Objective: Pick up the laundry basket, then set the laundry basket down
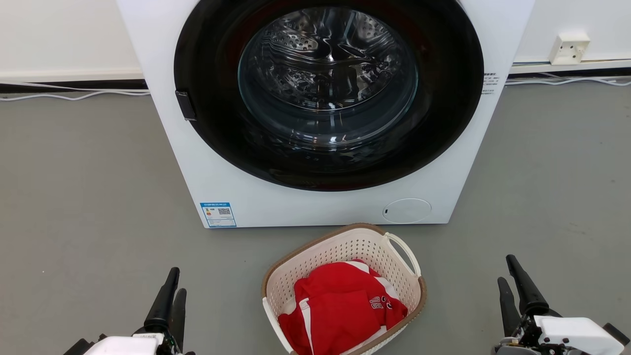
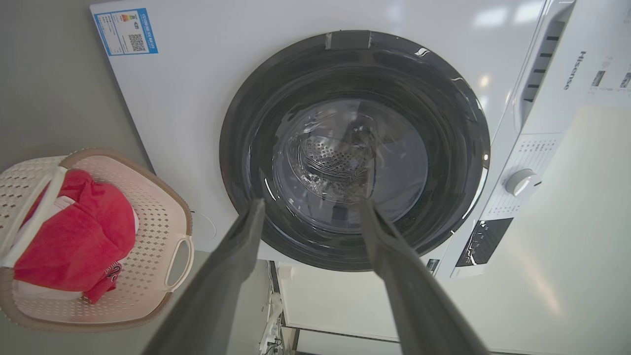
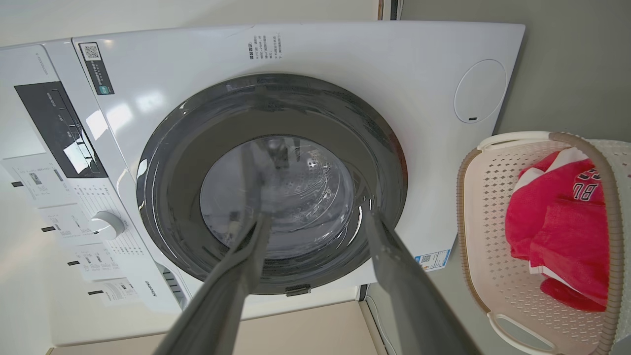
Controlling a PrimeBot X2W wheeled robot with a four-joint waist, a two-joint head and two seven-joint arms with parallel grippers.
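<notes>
The cream-white laundry basket (image 1: pixel 345 248) with a brown rim stands on the grey floor just in front of the washing machine, low in the middle of the head view. A red and white garment (image 1: pixel 340 305) lies inside it. One white loop handle (image 1: pixel 405 252) faces right. My left gripper (image 1: pixel 175 285) hovers open at the lower left, well left of the basket (image 2: pixel 157 217). On the other side, at the lower right, my right gripper (image 1: pixel 505 270) is open too and apart from the basket (image 3: pixel 488 207). Both grippers (image 2: pixel 311 203) (image 3: pixel 316 218) hold nothing and point at the machine's door.
A white front-loading washing machine (image 1: pixel 222 172) with a dark round door (image 1: pixel 328 93) stands close behind the basket. Cables (image 1: pixel 74 94) run along the wall's base, and a white socket box (image 1: pixel 569 48) sits at the back right. Grey floor (image 1: pixel 88 207) spreads to either side.
</notes>
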